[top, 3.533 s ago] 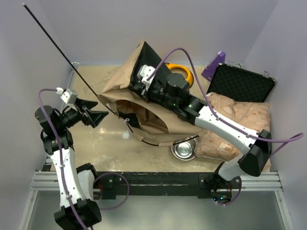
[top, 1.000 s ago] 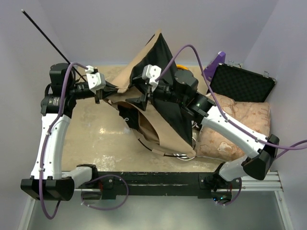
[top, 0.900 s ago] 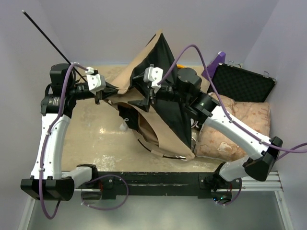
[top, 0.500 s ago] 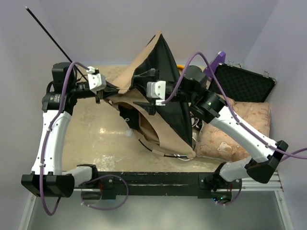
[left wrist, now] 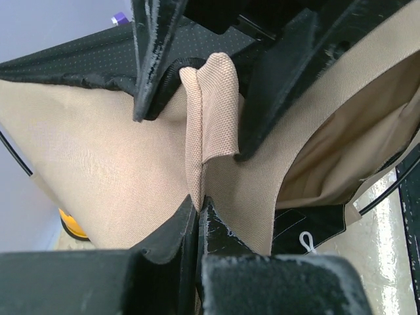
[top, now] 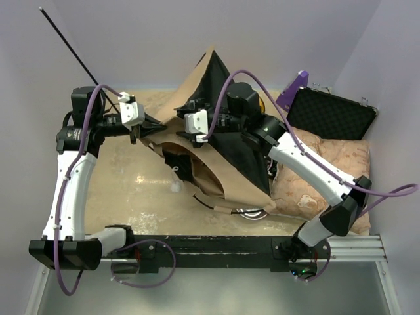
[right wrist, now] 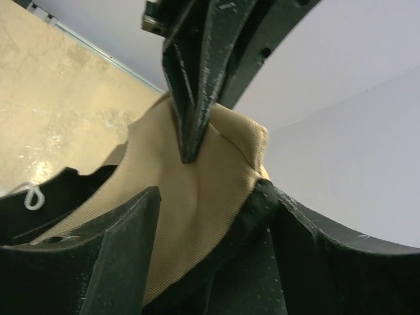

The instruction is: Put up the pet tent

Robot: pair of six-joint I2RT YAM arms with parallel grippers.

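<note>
The pet tent (top: 226, 164) sits half-raised and crumpled just left of the star-patterned cushion (top: 328, 157), its lower edge overlapping it. At the tent corner farthest from the cushion, the left gripper (top: 149, 128) is clenched on a fold of tan fabric. The right gripper (top: 178, 126), slightly nearer the cushion, straddles that same fold with jaws spread. A black pole (top: 72, 52) slants up, away from the cushion.
</note>
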